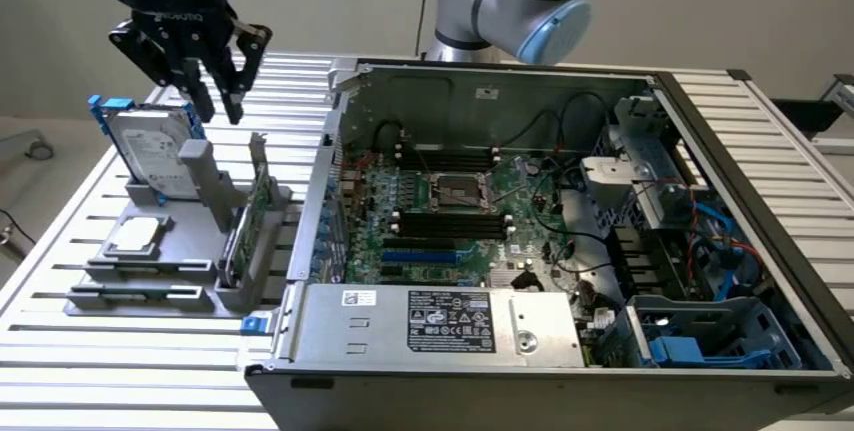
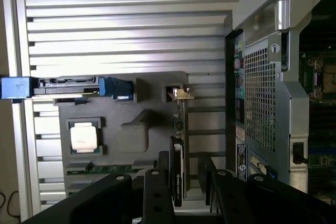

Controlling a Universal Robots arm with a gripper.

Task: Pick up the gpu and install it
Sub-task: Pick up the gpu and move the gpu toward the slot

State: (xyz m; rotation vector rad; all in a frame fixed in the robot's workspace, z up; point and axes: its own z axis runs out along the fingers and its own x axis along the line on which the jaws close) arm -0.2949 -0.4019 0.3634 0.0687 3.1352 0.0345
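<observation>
In the exterior view, the gripper [image 1: 222, 111] is seen hanging above the grey holder [image 1: 160, 273], pointing down, its jaws spread apart and nothing held between them. The gpu [image 1: 263, 213] is stood on edge in a slot of that holder, on the side nearest the open computer case [image 1: 747, 151], below the gripper and apart from it. A hard drive [image 1: 144, 143] with blue rails is stood upright at the holder's far end, and a small square chip [image 1: 136, 236] is laid flat beside it. The holder and the case are set on a table of aluminium slats [image 1: 80, 351]; a pale wall is seen behind, and the arm's blue-capped joint [image 1: 534, 6] is raised past the case. In the wrist view, the gpu [image 2: 178, 145] is seen edge-on from above, running between the two dark fingers [image 2: 157, 198].
</observation>
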